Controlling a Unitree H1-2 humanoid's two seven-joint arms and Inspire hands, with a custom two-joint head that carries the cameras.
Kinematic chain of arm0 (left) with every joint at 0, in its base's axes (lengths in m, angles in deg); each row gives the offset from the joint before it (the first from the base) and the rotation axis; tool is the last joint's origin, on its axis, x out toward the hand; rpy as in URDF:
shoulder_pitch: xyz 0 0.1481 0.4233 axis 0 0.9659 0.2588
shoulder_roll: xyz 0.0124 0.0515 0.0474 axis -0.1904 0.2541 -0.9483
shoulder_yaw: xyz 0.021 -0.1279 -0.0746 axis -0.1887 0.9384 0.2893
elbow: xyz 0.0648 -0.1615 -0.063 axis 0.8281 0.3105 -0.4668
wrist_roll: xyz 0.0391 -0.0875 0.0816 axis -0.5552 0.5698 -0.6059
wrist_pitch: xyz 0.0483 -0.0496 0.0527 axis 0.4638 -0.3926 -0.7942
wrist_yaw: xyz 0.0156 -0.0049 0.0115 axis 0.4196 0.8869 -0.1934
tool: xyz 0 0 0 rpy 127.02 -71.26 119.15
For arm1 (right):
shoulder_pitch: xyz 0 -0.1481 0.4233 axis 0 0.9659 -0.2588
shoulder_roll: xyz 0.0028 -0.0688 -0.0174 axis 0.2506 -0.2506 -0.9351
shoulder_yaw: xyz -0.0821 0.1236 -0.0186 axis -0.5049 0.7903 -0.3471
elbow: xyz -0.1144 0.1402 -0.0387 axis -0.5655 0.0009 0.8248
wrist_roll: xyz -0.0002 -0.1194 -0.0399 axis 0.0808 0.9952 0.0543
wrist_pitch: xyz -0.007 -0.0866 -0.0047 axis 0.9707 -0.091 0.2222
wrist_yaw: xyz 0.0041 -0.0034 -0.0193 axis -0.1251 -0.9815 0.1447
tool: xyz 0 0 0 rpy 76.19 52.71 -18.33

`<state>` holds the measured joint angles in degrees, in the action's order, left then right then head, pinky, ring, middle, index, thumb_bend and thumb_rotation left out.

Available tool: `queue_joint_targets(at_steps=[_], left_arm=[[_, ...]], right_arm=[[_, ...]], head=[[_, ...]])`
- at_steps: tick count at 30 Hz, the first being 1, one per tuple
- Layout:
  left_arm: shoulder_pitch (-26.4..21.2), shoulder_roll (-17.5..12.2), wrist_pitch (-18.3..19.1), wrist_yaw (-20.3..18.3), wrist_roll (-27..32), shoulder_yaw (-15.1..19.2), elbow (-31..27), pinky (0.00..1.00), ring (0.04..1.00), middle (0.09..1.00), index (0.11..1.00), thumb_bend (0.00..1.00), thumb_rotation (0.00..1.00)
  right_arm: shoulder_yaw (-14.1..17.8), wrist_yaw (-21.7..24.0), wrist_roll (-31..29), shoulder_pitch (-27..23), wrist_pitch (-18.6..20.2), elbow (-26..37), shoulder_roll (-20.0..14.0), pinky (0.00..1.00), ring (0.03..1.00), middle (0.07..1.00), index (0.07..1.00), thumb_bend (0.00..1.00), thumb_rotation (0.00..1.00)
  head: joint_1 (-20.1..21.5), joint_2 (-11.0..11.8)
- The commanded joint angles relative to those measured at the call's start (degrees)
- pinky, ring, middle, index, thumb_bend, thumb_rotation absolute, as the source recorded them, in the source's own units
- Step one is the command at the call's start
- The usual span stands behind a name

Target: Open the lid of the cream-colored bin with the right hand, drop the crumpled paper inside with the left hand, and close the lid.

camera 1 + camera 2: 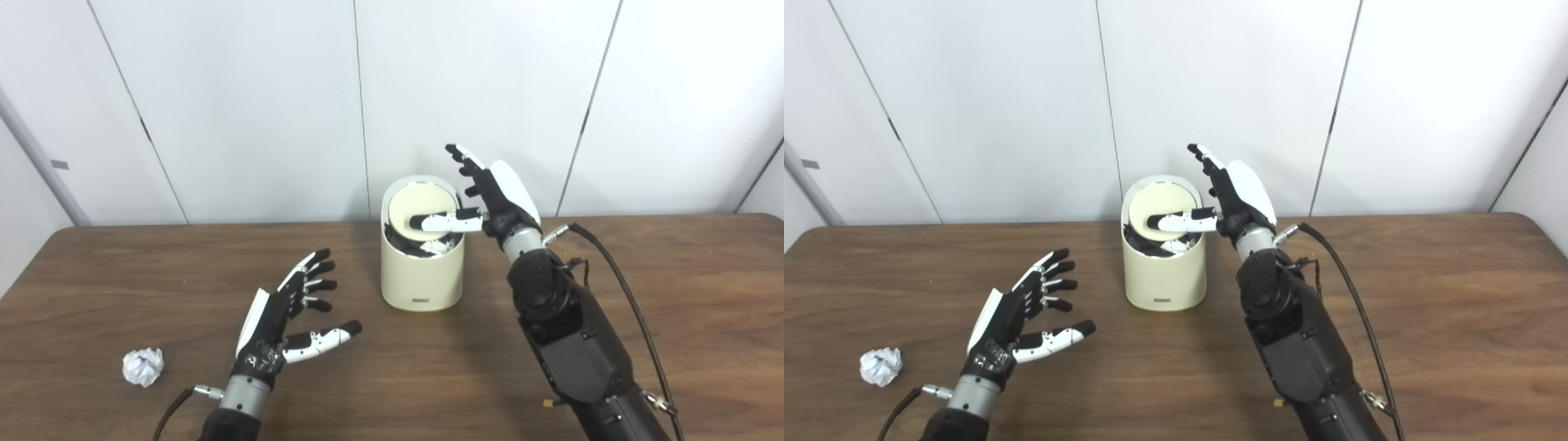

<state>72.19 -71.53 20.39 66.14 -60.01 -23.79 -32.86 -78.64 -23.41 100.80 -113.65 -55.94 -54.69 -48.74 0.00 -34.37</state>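
Lid being opened; paper not yet picked up.

The right hand (490, 196) stands beside the bin (421, 269), fingers spread upward, thumb laid across the tilted lid (416, 211) and apparently pressing it; white scraps seem to lie inside, though that is hard to make out. The left hand (288, 318) hovers over the table (674, 294), fingers apart, holding nothing. The paper (143, 366) lies near the table's left edge, apart from that hand. Next the left hand must reach back to grasp it.

Cream bin (421, 269) upright, lid (422, 211) tilted; crumpled paper (143, 366) lies front-left.
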Motion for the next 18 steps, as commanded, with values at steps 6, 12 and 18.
queue_joint_targets(at_steps=[6, 12, 18], left_arm=[[-0.8, -0.2, -0.4, -0.1, 0.2, 0.1, -2.9, 0.64, 0.778, 0.867, 0.919, 0.77, 0.14], [-0.4, -0.4, -0.1, -0.1, -0.4, 0.0, -3.4, 0.63, 0.771, 0.867, 0.919, 0.77, 0.16], [0.0, -0.4, 0.2, -0.2, 0.1, 0.0, -4.0, 0.63, 0.775, 0.868, 0.916, 0.77, 0.15]], right_arm=[[-0.3, -0.5, 1.4, -3.3, -0.3, 0.9, -0.6, 0.74, 0.879, 0.921, 0.91, 0.9, 0.32], [-0.4, -0.6, 1.6, -3.1, -0.1, 0.2, -0.9, 0.74, 0.88, 0.919, 0.907, 0.89, 0.29], [-0.7, -0.6, 1.9, -3.0, -0.1, -0.4, -1.3, 0.73, 0.872, 0.914, 0.901, 0.88, 0.26]], head=[[-0.3, -0.3], [-0.2, -0.4], [-0.4, -0.9]])
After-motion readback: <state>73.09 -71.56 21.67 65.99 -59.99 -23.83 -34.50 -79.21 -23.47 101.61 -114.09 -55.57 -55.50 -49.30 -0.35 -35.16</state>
